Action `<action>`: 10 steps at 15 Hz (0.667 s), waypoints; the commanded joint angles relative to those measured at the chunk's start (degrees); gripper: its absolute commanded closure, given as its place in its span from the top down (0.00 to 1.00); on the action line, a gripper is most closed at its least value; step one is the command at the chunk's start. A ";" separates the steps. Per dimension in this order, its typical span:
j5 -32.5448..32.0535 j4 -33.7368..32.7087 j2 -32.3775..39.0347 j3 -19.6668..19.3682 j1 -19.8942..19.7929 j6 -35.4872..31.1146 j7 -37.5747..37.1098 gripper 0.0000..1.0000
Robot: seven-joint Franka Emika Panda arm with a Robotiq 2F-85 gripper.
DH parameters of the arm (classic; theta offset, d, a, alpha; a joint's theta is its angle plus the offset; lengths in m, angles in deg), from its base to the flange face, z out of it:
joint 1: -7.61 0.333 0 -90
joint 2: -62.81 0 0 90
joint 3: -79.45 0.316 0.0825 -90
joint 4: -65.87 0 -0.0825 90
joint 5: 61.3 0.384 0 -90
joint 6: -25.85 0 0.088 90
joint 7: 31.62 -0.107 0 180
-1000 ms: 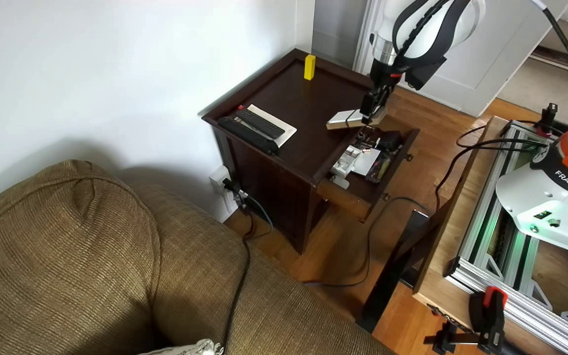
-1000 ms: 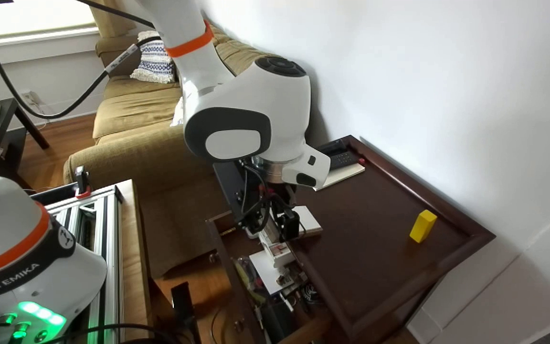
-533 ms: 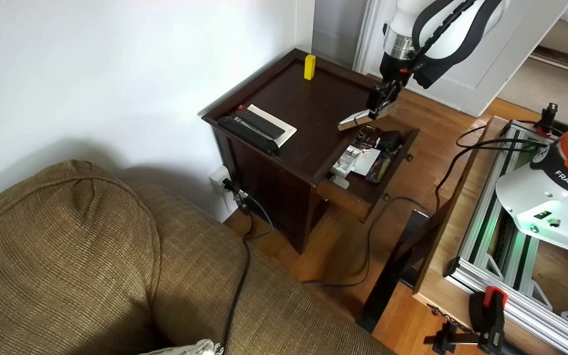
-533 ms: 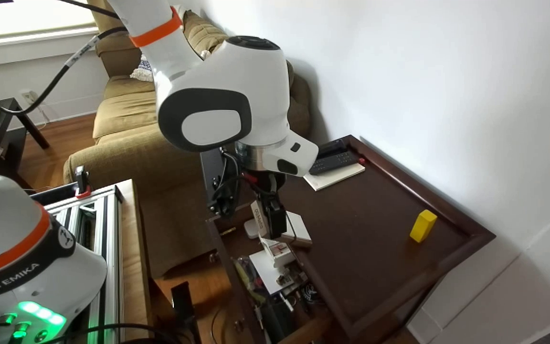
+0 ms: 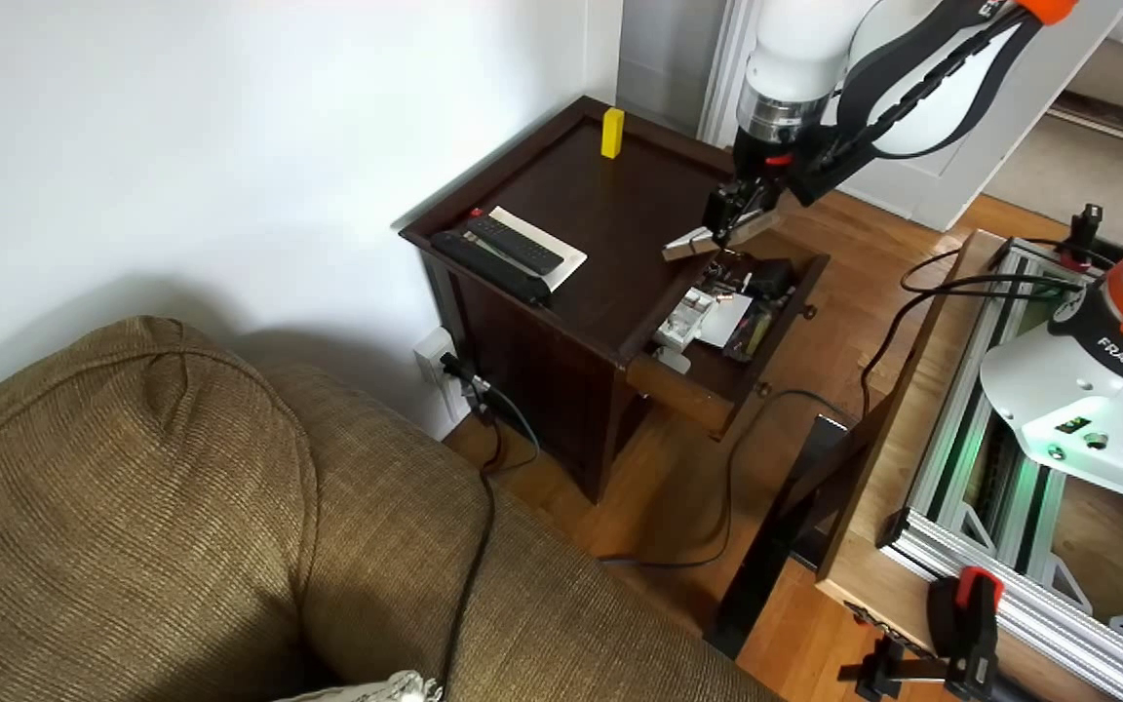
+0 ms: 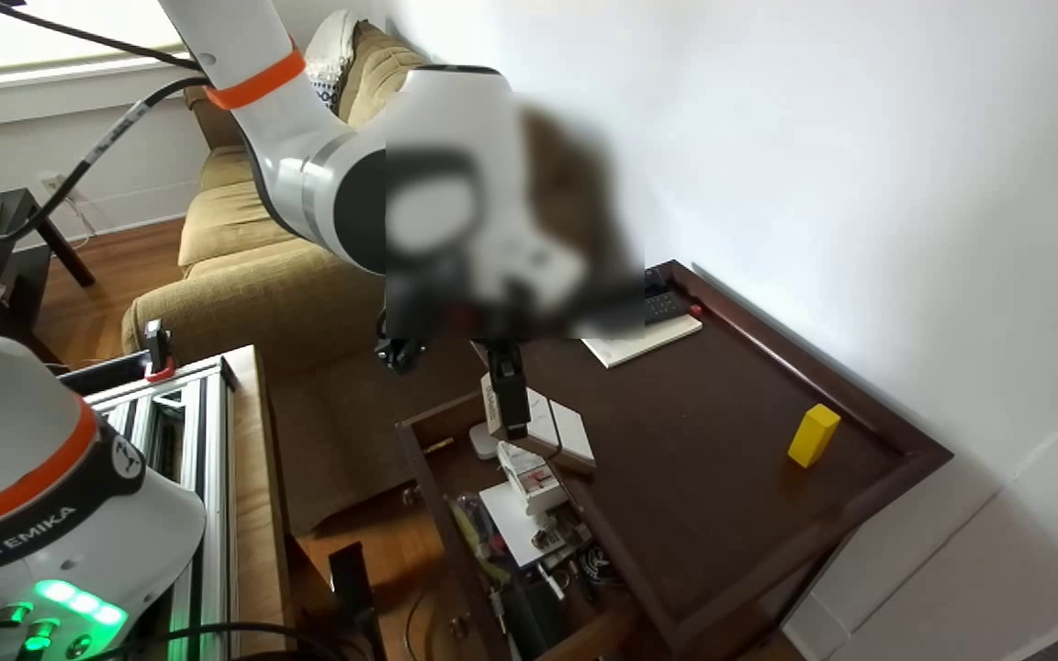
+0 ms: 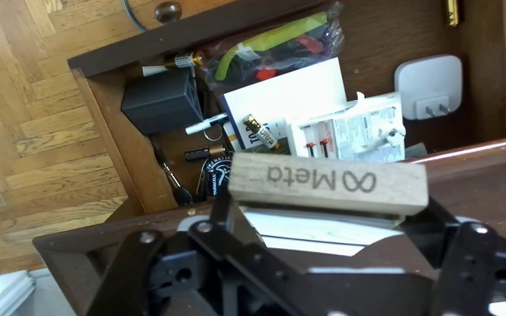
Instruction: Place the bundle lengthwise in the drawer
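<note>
My gripper is shut on the bundle, a pale block with a tan "Meta" face, which spans the gap between the black fingers. White surface and a thin dark band also show on the bundle in both exterior views. It hangs over the tabletop's edge, partly above the table and partly above the drawer; whether it touches the top cannot be told. The drawer is dark brown, pulled out, and lies just past the bundle in the wrist view.
Inside the drawer are a black box, a white card, a white plastic pack, a plastic bag and a white plug. On the tabletop stand a yellow block and a remote. Part of an exterior view is blurred.
The arm has shifted and turned with the bundle still held. In the exterior views the bundle has swung round a little over the table's edge. The drawer has not moved.
</note>
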 commanded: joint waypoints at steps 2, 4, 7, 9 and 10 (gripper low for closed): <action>-8.30 0.04 1.83 -1.13 1.73 -1.15 -11.51 0.69; -13.15 0.04 2.77 -2.15 1.95 -2.52 -15.04 0.69; -21.36 0.05 3.86 -4.47 2.15 -4.94 -20.51 0.69; -26.72 0.09 4.26 -7.19 2.60 -6.68 -23.50 0.69; -28.44 -0.10 4.80 -8.02 2.46 -7.51 -24.18 0.69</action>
